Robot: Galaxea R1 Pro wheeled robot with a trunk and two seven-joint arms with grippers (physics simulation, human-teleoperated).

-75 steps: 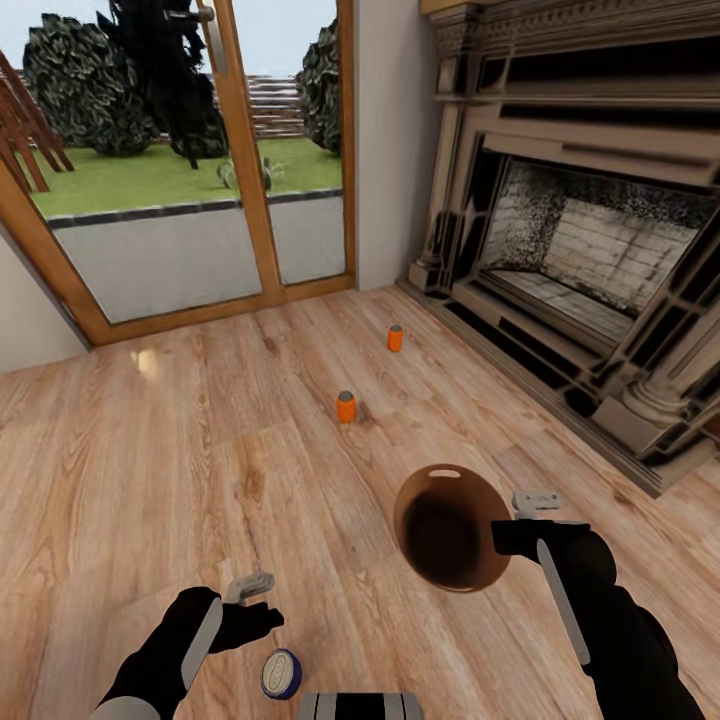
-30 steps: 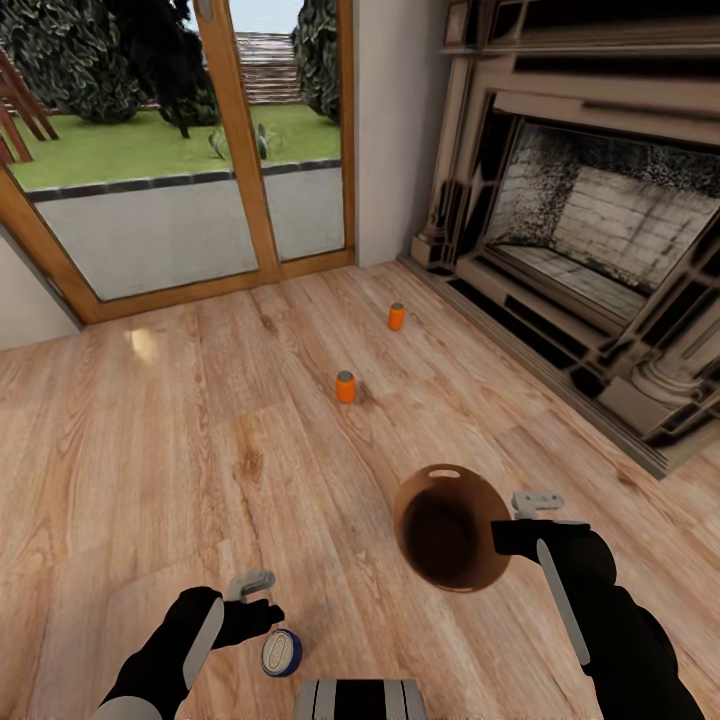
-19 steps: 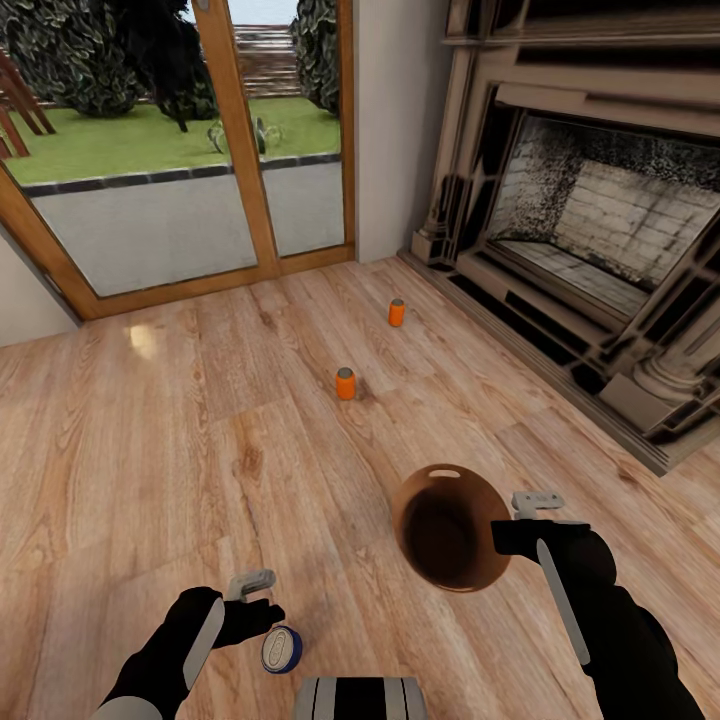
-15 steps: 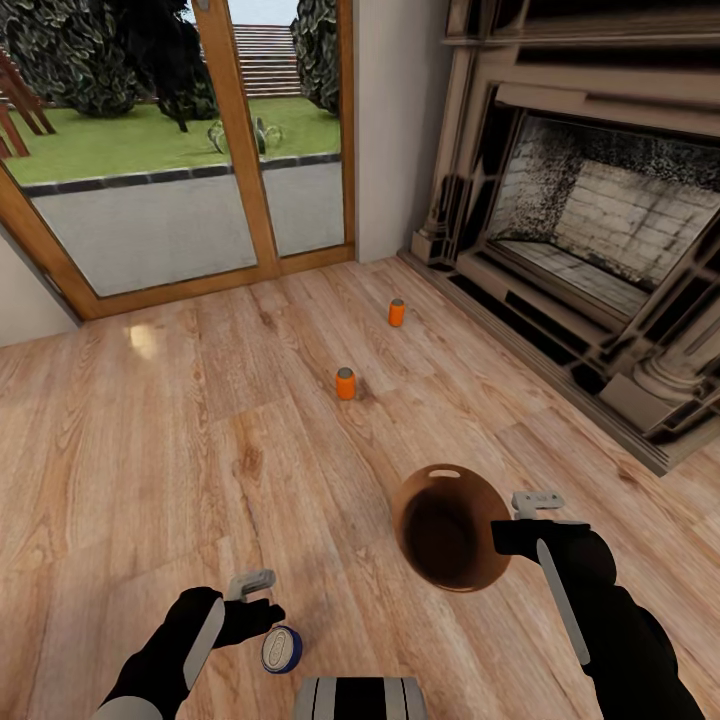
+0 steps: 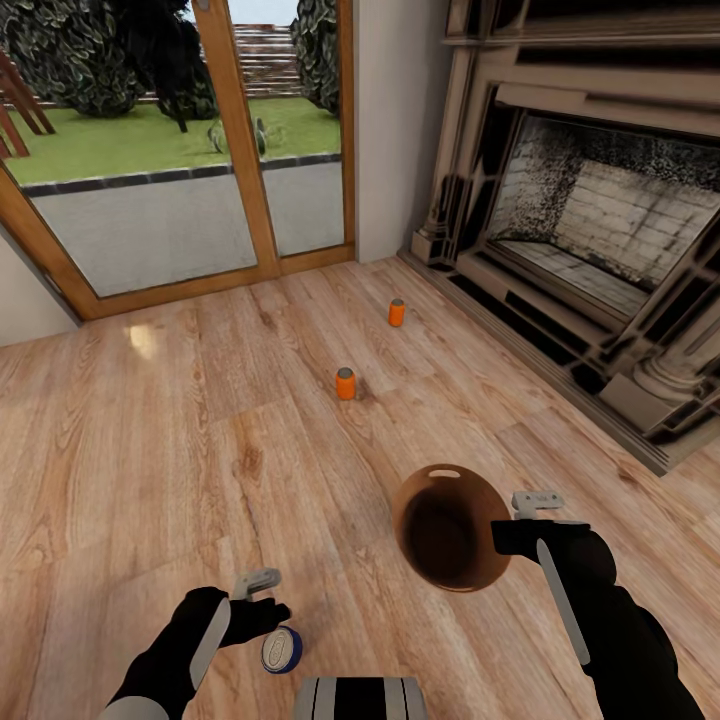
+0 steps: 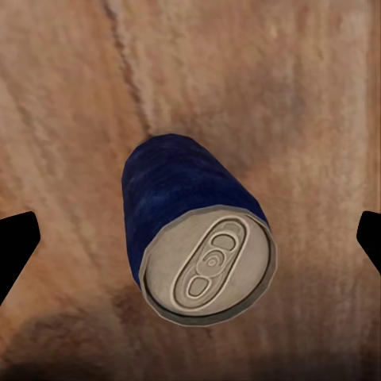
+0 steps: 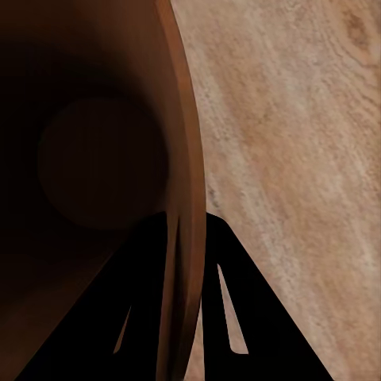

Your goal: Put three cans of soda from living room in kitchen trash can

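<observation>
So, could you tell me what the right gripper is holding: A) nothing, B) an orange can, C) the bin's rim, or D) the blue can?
C: in the right wrist view the right gripper has one finger on each side of the bin wall, pinching its rim, while the blue can stands on the floor between the open left gripper's fingers.

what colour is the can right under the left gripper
Dark blue, with a grey pull-tab top: the small blue soda can standing on the wood floor, clearest in the left wrist view.

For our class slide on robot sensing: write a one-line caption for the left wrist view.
Open left gripper above an upright blue soda can on the wood floor, its fingers either side.
</observation>
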